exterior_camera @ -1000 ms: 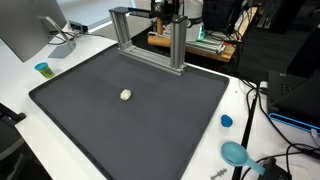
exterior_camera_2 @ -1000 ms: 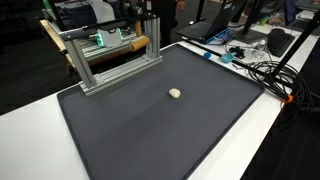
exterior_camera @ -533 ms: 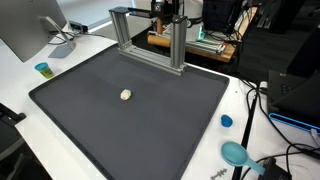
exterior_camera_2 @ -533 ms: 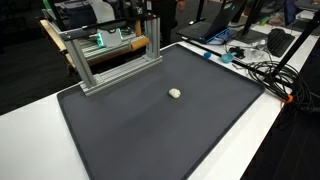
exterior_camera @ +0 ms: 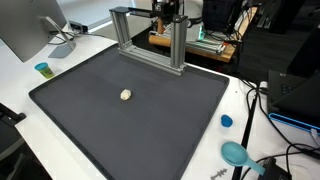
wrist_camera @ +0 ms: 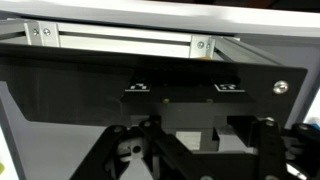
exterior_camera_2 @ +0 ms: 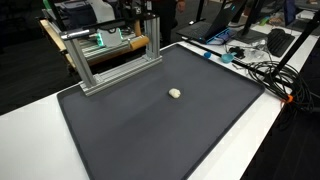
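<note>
Broadly, setting: a white desk [exterior_camera: 20, 85] carries a large black rubber mat [exterior_camera: 150, 130] that covers most of its top; both exterior views show it.
Claw position: the claw [exterior_camera: 167, 12] hangs at the far edge of the mat, high up and just behind the top bar of the silver aluminium extrusion frame [exterior_camera: 146, 32]. In an exterior view it is small and dark against cluttered benches.
Claw state: in the wrist view only the dark linkages of the claw [wrist_camera: 195, 150] show along the bottom edge. The fingertips cannot be made out, so I cannot tell how wide it stands. A dark block with a pale square shows between the linkages.
Frame: it stands upright at the back of the mat [exterior_camera_2: 110, 62], its posts joined by a cross bar. The wrist view looks straight onto a pale bar with bolted corner brackets [wrist_camera: 120, 40] running across the top of the picture.
Loose thing on the mat: a small cream-coloured lump [exterior_camera: 125, 95] lies near the middle, well apart from both frame and claw; it shows again at [exterior_camera_2: 175, 93].
Desk edge, monitor side: a small teal cup [exterior_camera: 42, 69] stands on the bare desk beside a mat corner, near a grey monitor [exterior_camera: 28, 28].
Desk edge, cable side: a blue round cap [exterior_camera: 226, 121] sits just off the mat, a teal round scoop [exterior_camera: 235, 153] lies nearer the front, and black cables [exterior_camera_2: 262, 70] trail close by.
</note>
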### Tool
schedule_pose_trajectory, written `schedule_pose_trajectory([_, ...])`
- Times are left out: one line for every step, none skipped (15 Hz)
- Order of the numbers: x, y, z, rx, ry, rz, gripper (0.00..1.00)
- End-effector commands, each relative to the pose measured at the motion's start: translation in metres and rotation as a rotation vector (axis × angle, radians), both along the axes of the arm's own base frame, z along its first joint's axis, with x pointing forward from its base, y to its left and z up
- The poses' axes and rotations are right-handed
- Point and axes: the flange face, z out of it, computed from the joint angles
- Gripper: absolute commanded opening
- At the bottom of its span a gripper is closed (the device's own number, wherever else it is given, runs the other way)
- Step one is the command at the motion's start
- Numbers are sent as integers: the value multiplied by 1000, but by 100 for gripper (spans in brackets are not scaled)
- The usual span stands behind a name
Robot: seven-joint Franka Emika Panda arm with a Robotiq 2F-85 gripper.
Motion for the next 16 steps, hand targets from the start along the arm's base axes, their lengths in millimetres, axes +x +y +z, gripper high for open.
schedule_pose_trajectory([-1,13,-22,22,85,-6,45])
schedule_pose_trajectory([0,12,-22,20,88,-7,44])
schedule_pose_trajectory([1,9,-20,16,89,-13,38])
schedule_pose_trajectory([1,6,-17,16,90,-18,33])
schedule_pose_trajectory([1,5,-13,19,94,-18,28])
schedule_pose_trajectory([1,6,-12,22,98,-12,28])
schedule_pose_trajectory([1,6,-12,26,101,-5,27])
schedule_pose_trajectory([1,7,-11,33,103,-2,27])
schedule_pose_trajectory([1,5,-9,51,101,1,23])
schedule_pose_trajectory([2,5,-8,66,100,3,22])
schedule_pose_trajectory([4,4,-5,99,88,14,22])
schedule_pose_trajectory([6,2,-4,106,85,6,22])
schedule_pose_trajectory([7,-2,-3,105,75,-6,22])
schedule_pose_trajectory([7,-3,-2,104,70,-15,22])
schedule_pose_trajectory([8,-5,0,115,71,-14,22])
schedule_pose_trajectory([10,-8,3,112,64,-28,22])
